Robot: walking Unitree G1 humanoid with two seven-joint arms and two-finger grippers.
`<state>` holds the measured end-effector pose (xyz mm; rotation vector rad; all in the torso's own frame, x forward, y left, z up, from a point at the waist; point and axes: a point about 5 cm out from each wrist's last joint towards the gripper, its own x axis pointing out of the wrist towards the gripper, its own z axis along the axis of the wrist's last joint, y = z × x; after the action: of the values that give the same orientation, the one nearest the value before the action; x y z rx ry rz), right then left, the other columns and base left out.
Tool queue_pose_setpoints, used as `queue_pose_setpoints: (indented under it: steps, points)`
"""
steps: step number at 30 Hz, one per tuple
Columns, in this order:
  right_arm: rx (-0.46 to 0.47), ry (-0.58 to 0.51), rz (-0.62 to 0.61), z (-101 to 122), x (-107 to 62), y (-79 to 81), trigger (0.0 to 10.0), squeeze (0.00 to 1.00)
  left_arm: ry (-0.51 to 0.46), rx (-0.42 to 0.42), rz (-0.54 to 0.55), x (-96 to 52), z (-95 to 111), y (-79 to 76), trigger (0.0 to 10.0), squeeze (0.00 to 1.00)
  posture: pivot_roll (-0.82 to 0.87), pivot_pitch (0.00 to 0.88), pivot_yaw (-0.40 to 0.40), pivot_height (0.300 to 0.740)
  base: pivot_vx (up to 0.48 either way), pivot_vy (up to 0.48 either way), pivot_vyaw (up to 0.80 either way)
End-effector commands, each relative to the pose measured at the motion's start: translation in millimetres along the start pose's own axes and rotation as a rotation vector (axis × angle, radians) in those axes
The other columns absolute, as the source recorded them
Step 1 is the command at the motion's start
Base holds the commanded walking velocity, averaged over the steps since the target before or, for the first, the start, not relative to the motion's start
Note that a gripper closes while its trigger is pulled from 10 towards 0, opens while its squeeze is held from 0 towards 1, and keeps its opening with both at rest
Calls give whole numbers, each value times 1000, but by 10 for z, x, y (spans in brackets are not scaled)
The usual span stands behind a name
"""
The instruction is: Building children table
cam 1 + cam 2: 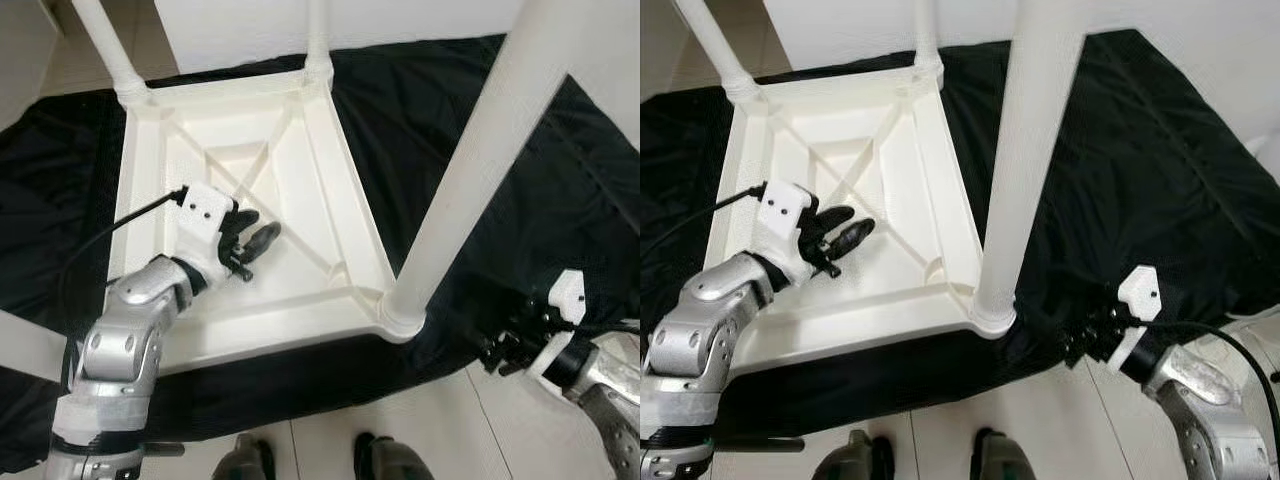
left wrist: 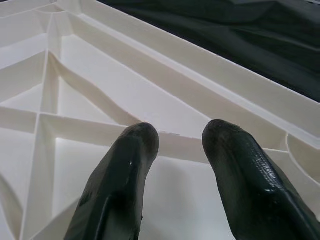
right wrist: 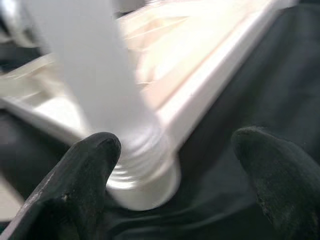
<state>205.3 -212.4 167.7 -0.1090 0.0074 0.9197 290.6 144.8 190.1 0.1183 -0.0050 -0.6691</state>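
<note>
Over the upturned table (image 1: 330, 190), the left claw (image 1: 252, 240) hovers spread; the right claw (image 3: 175, 175), apart, should close squarely round the near leg (image 1: 480, 160).

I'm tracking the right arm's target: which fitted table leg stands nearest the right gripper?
The leg in the near right corner socket, closest to the right gripper; the other three legs stand at the far corners and the near-left corner.

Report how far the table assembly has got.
Done: four legs stand in corner sockets of the upside-down tabletop, including the near leg. In hand: nothing; the left gripper hovers open over the ribbed underside, the right gripper is open beside the near leg's socket. Left: apparently turning it upright.
</note>
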Motion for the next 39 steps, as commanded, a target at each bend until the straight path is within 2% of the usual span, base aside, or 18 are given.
queue_pose_setpoints:
  steps: [1, 3, 5, 8, 9, 10, 11, 17, 20, 21, 22, 25, 27, 33, 36, 37, 38, 39]
  points:
    - [0, 28, 120, 3, 34, 104, 10000, 0, 8, 16, 4, -20, -6, 16, 10000, 0, -103, 130, 112, 740, 0, 0, 0]
    - [-4, 39, 152, 4, 46, 122, 10000, 0, 1, 22, 9, -5, 5, 21, 10000, 0, -105, 129, 114, 740, 0, 0, 0]
    - [-51, 37, 166, 46, 172, 87, 10000, 0, 2, 32, 2, 45, 5, -8, 10000, 0, -107, 122, 116, 740, 0, 0, 0]
    - [-89, 15, 63, 52, 359, -42, 10000, 0, 9, -8, 23, 47, -30, -22, 10000, 0, -105, 121, 114, 740, 0, 0, 0]
    - [-89, 15, 63, 52, 359, -42, 10000, 0, 9, -8, 23, 47, -30, -22, 10000, 0, -105, 121, 114, 740, 0, 0, 0]
    - [-125, -18, 1, 62, 463, -95, 10000, 0, 18, -26, 44, 31, -56, -34, 10000, 0, -103, 120, 110, 740, 0, 0, 0]
    - [-133, -28, -9, 68, 486, -102, 10000, 0, 21, -29, 47, 24, -60, -42, 10000, 0, -103, 120, 110, 740, 0, 0, 0]
    - [-122, -76, -52, 73, 624, -108, 10000, 0, 24, -42, 59, 5, -82, -88, 10000, 0, -81, 112, 88, 740, 0, 0, 0]
    - [-112, -118, -135, 85, 756, -201, 10000, 0, 13, -8, 40, -14, -111, -138, 10000, 0, -71, 106, 60, 740, 0, 0, 0]
    - [-112, -118, -135, 85, 756, -201, 10000, 0, 13, -8, 40, -14, -111, -138, 10000, 0, -71, 106, 60, 740, 0, 0, 0]
    - [-106, -128, -190, 80, 783, -288, 10000, 0, 17, 3, 26, 1, -137, -133, 10000, 0, -61, 102, 40, 740, 0, 0, 0]
    - [-110, -131, -270, 62, 793, -409, 10000, 0, 6, 38, -3, 69, -107, -157, 10000, 0, -59, 99, 36, 740, 0, 0, 0]
    - [-104, -136, -288, 59, 794, -437, 10000, 0, -5, 38, -3, 97, -85, -164, 10000, 0, -63, 96, 35, 740, 0, 0, 0]
    - [-97, -179, -449, 82, 753, -597, 10000, 0, -45, 1, -34, 237, -37, -280, 10000, 0, -80, 97, 29, 740, 0, 0, 0]
    - [-86, -183, -509, 74, 743, -655, 10000, 0, -48, 11, -56, 261, -47, -320, 10000, 0, -83, 100, 27, 740, 0, 0, 0]
    - [-37, -201, -568, 62, 737, -721, 10000, 0, -58, 41, -71, 299, -59, -351, 10000, 0, -79, 104, 26, 740, 0, 0, 0]
    - [-37, -201, -568, 62, 737, -721, 10000, 0, -58, 41, -71, 299, -59, -351, 10000, 0, -79, 104, 26, 740, 0, 0, 0]
    - [11, -224, -606, 63, 749, -743, 10000, 0, -42, 18, -85, 356, -90, -373, 10000, 0, -82, 99, 29, 740, 0, 0, 0]
